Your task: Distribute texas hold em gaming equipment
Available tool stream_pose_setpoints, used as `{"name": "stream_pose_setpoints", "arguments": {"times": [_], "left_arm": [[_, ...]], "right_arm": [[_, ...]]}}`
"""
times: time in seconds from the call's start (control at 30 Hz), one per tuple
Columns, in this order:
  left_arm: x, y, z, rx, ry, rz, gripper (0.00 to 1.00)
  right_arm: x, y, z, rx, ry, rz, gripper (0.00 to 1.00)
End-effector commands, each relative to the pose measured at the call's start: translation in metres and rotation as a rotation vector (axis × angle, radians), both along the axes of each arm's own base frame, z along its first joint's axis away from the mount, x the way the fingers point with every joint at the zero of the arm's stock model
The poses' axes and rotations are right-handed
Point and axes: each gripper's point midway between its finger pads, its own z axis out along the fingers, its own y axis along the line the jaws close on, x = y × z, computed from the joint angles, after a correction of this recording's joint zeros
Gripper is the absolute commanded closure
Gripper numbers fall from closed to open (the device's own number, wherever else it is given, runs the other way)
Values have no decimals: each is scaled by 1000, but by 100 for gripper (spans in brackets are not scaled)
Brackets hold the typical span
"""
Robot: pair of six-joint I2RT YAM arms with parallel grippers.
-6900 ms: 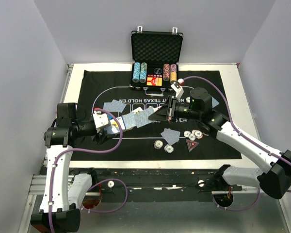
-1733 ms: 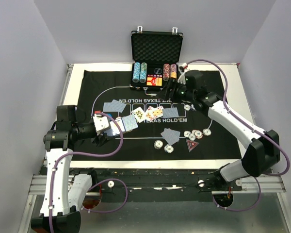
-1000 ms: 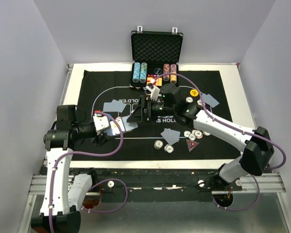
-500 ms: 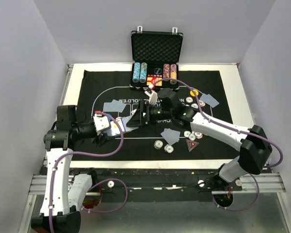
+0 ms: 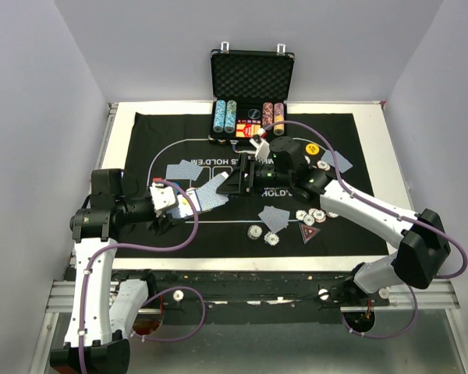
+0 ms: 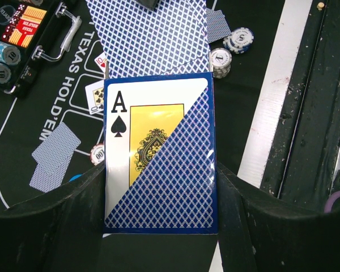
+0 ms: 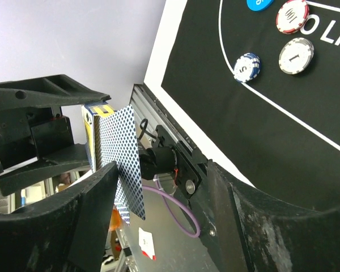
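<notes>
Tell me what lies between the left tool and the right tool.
Several blue-backed cards bridge the gap, sticking out of the card box held in the left tool and reaching the right tool. The left wrist view shows them best.

The top camera looks down from high behind the rig onto the whole black mat [image 5: 171,132], while the two wrist cameras sit very close and face each other — both show the blue-backed cards [image 6: 150,39] that stick out of the deck [image 6: 158,170].
</notes>
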Motion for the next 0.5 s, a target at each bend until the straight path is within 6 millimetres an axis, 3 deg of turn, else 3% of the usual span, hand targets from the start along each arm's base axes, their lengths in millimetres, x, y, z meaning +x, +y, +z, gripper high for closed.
{"name": "stream_pose_setpoints", "arguments": {"times": [0.0,0.47], "left_arm": [[-1,-6,11,-37,-39,-31,63],[0,-6,8,-35,-34,-31,63]], "right_arm": [[-5,-6,0,-6,13,-4,30],[5,-11,27,18,-53,-44,43]]}}
